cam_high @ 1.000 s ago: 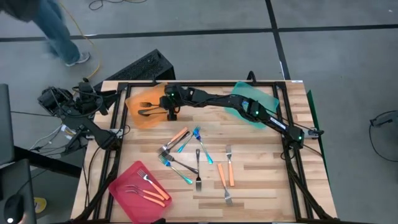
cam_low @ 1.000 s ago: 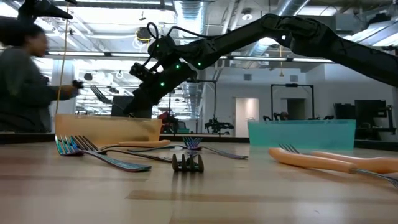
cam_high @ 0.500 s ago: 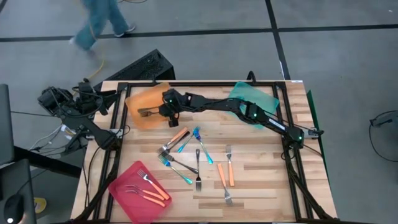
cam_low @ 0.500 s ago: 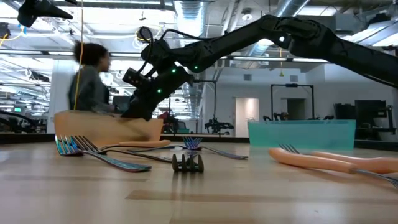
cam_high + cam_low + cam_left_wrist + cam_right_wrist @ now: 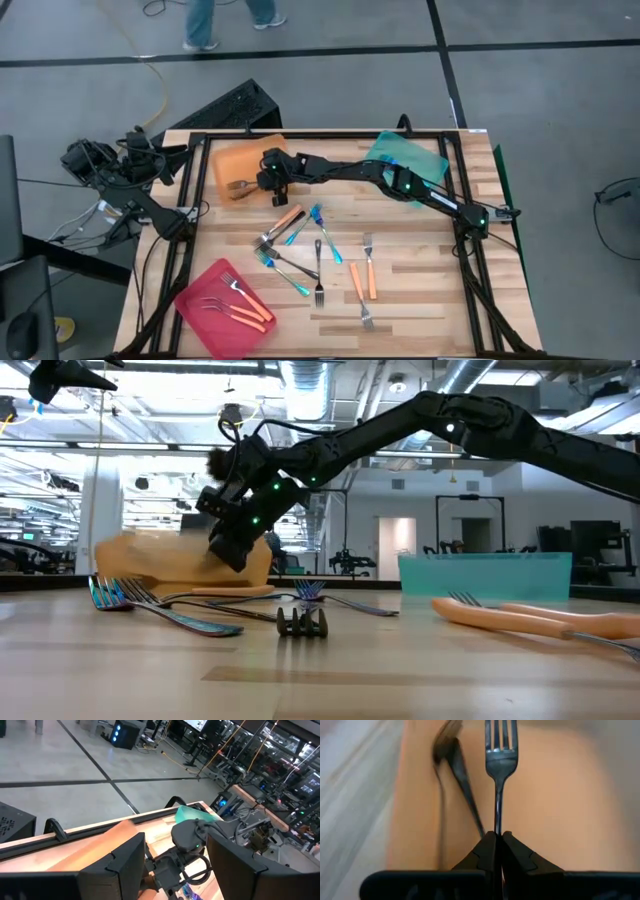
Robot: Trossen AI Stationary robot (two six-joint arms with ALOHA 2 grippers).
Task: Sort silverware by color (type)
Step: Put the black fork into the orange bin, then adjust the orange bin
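Observation:
My right gripper [image 5: 264, 184] reaches over the translucent orange tray [image 5: 230, 156] at the table's far left and is shut on a dark metal fork [image 5: 500, 755]. A second dark fork [image 5: 454, 770] lies on the tray's floor beside it. More silverware lies loose mid-table: a crossed heap of blue- and orange-handled forks [image 5: 295, 245] and two orange-handled ones [image 5: 362, 280]. My left gripper [image 5: 175, 837] waits open, off the table's far left corner. My right gripper pinches the dark fork's thin handle [image 5: 497, 825] between its two fingertips [image 5: 487, 851]. The fingers slant down from the table's right side and lie along the fork. The fork sticks straight out ahead of them, tines [image 5: 501, 737] foremost over the tray's floor.
A pink tray [image 5: 200, 318] with orange-handled forks stands at the near left. A teal tray [image 5: 425, 158] sits at the far right under my right arm. A person [image 5: 230, 18] walks on the floor beyond the far edge.
My right gripper has sunk toward the orange tray and gone a little toward the table's near edge, rolling slightly, with the fork still between its fingers. The orange tray's outline has shifted a little toward the right.

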